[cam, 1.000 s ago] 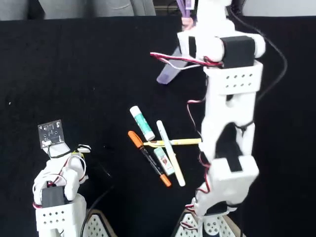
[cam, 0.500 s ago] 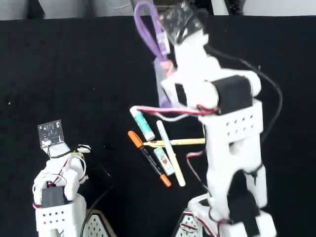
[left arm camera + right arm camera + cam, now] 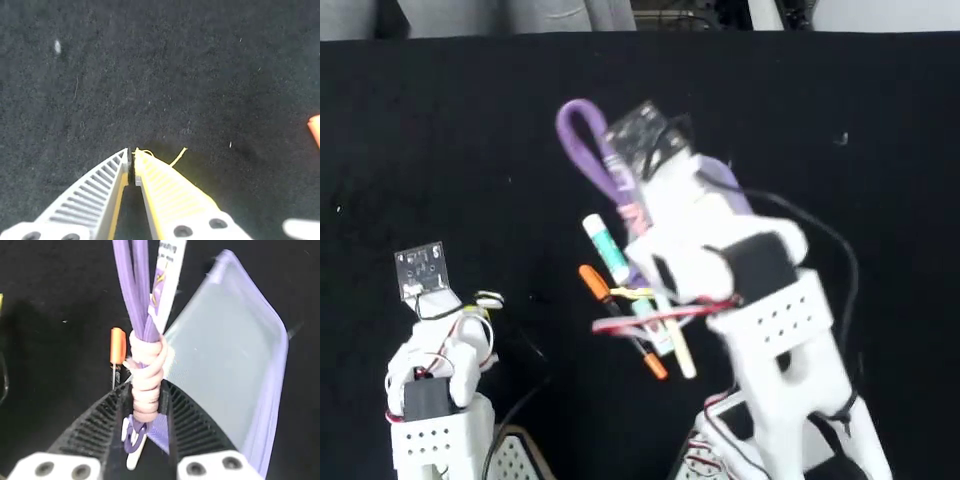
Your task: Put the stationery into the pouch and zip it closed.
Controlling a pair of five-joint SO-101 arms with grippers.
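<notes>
Black desk (image 3: 440, 140) cloth underlies everything; the right gripper (image 3: 146, 399) pinches the purple pouch (image 3: 225, 355) by its cord (image 3: 134, 285) near the glue stick (image 3: 608, 250), while the left gripper (image 3: 132, 162) is pressed together.

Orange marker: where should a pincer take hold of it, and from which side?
Probably the orange marker near its far end, from above on its open side: a yellow pencil just reaches it near the cap, and a white pen lies close on its other side.

Right arm (image 3: 770, 310) over stationery (image 3: 678, 352); purple pouch loop (image 3: 578, 106) sticks up beyond glue stick (image 3: 608, 250).
</notes>
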